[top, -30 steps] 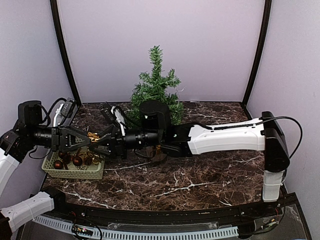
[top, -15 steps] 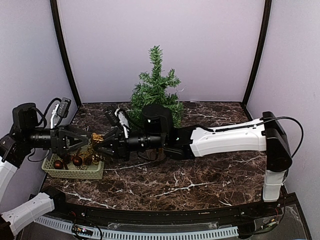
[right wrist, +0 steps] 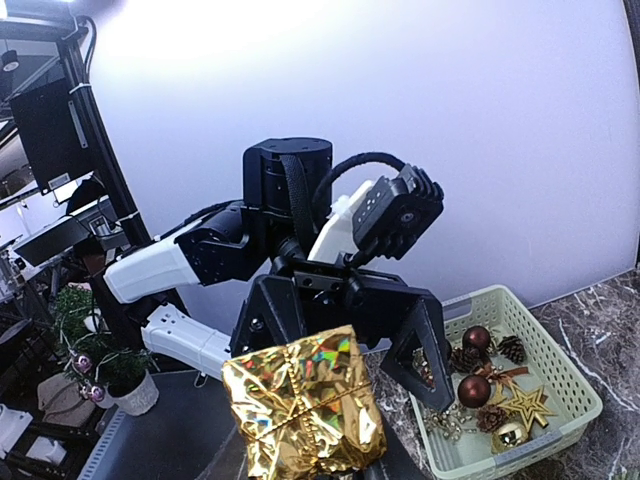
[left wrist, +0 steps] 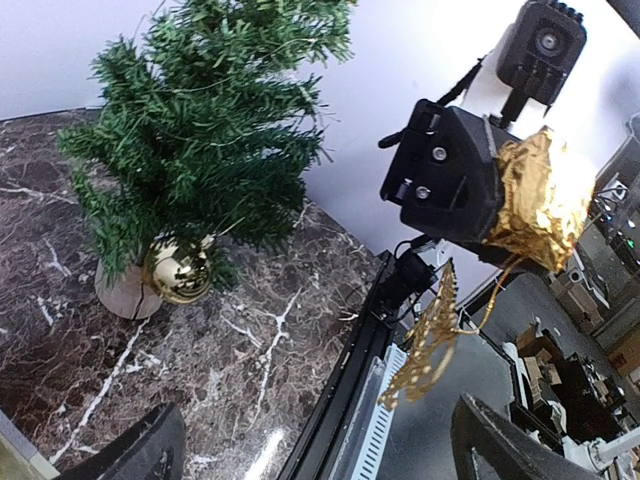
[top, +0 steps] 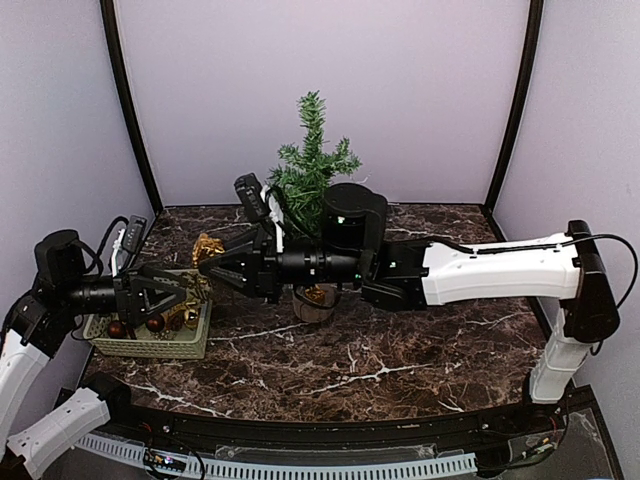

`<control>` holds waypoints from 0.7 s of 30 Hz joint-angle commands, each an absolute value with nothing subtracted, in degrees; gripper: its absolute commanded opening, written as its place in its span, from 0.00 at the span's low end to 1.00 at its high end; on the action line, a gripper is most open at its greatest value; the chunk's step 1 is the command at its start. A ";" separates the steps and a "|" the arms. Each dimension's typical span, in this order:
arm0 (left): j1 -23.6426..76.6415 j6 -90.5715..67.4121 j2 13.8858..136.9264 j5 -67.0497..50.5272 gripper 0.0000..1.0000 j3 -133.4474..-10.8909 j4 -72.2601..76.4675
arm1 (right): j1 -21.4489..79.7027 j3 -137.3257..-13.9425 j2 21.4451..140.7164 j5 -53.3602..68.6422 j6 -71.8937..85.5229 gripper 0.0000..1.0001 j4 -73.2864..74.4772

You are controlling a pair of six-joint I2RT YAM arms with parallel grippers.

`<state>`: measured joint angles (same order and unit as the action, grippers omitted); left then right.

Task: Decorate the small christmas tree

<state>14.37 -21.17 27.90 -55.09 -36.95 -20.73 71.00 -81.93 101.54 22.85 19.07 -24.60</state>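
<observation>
The small christmas tree (top: pixel 312 165) stands at the back middle of the table, with a gold ball (left wrist: pixel 178 270) hanging low by its stump base (left wrist: pixel 122 296). My right gripper (top: pixel 215 262) reaches left across the table and is shut on a gold foil gift box (right wrist: pixel 305 415), held in the air. A gold glitter leaf (left wrist: pixel 430 335) dangles on a thread below the box. My left gripper (top: pixel 190 288) faces it from the left, wide open and empty, above the basket (top: pixel 150 348). In the left wrist view its fingers (left wrist: pixel 140 455) frame the table's edge.
The pale green basket (right wrist: pixel 575 380) holds dark red balls (right wrist: pixel 474 390), pine cones (right wrist: pixel 511 348) and a gold star (right wrist: pixel 527 406). The right arm's long white link (top: pixel 500 275) spans the table in front of the tree. Black frame posts stand at the back corners.
My left gripper has opened wide and let go of the gift box. My right gripper, shut on the box, has lifted it up and to the right.
</observation>
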 commanded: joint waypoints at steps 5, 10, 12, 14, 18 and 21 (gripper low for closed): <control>14.24 -22.02 29.09 -65.20 0.92 -36.89 -12.90 | 70.65 -81.04 99.28 20.81 19.05 0.26 -28.11; 14.24 -21.06 30.32 -67.05 0.81 -37.43 -12.25 | 70.58 -81.12 99.16 20.06 19.33 0.26 -28.23; 14.30 -20.78 30.92 -67.21 0.77 -37.44 -11.81 | 70.63 -81.21 99.22 20.04 19.33 0.26 -28.30; 14.32 -20.00 31.69 -66.98 0.74 -37.55 -11.91 | 70.62 -81.28 99.16 20.04 19.33 0.26 -28.38; 14.71 -19.31 33.47 -66.81 0.68 -38.14 -11.86 | 70.66 -81.30 99.19 19.96 19.50 0.26 -28.37; 15.82 -19.58 34.69 -66.76 0.61 -38.37 -10.54 | 70.62 -81.21 99.14 19.80 19.51 0.26 -28.39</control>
<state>14.74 -20.51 33.61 -65.47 -36.97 -13.30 70.81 -81.38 101.03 20.67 19.16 -25.32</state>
